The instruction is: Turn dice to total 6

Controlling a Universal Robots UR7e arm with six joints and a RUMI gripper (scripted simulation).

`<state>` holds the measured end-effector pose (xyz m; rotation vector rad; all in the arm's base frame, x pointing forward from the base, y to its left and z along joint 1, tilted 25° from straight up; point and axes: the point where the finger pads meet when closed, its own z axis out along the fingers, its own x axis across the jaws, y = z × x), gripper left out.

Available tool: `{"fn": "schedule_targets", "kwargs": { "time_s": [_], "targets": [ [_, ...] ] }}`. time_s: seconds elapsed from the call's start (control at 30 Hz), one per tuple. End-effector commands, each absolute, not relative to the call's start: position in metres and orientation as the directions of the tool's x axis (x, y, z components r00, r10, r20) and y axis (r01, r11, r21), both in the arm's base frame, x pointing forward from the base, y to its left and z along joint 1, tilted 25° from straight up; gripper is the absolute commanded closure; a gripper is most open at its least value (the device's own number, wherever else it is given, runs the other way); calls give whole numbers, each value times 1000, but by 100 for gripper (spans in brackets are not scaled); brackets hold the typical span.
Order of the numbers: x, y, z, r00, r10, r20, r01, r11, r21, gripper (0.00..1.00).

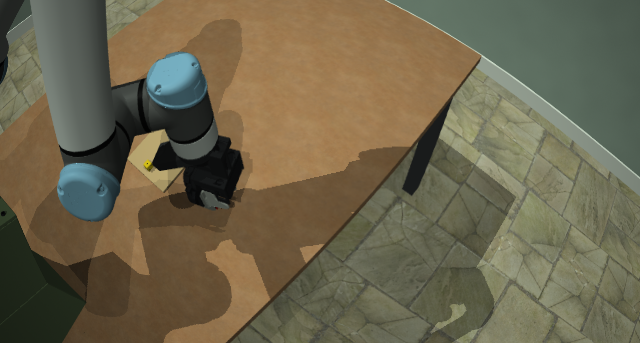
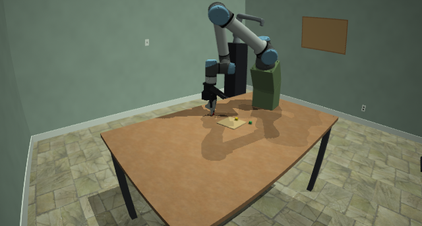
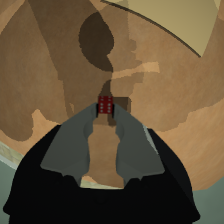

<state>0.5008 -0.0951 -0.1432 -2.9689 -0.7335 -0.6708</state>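
The red die (image 1: 216, 208) (image 2: 213, 114) (image 3: 105, 105) is off the mat (image 1: 163, 181) (image 2: 227, 122) (image 3: 185, 25), clamped in the gripper (image 1: 218, 207) (image 2: 213, 113) (image 3: 105, 104), six pips upward. Judged step: grasping for reorientation. The next move calls for lifting and turning it to a low face. The yellow die (image 1: 148, 164) (image 2: 236, 118) is on the mat; the green die (image 2: 250, 122), just beside it.
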Motion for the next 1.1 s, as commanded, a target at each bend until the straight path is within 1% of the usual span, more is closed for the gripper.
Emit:
{"fn": "schedule_targets", "kwargs": {
  "time_s": [0.0, 0.5, 1.07],
  "targets": [
    [502, -95, -143, 798, 443, 409, 447, -890, 92, 100],
    [499, -96, -137, 798, 443, 409, 447, -890, 92, 100],
    [478, -102, -91, 798, 443, 409, 447, -890, 92, 100]
  ]
}}
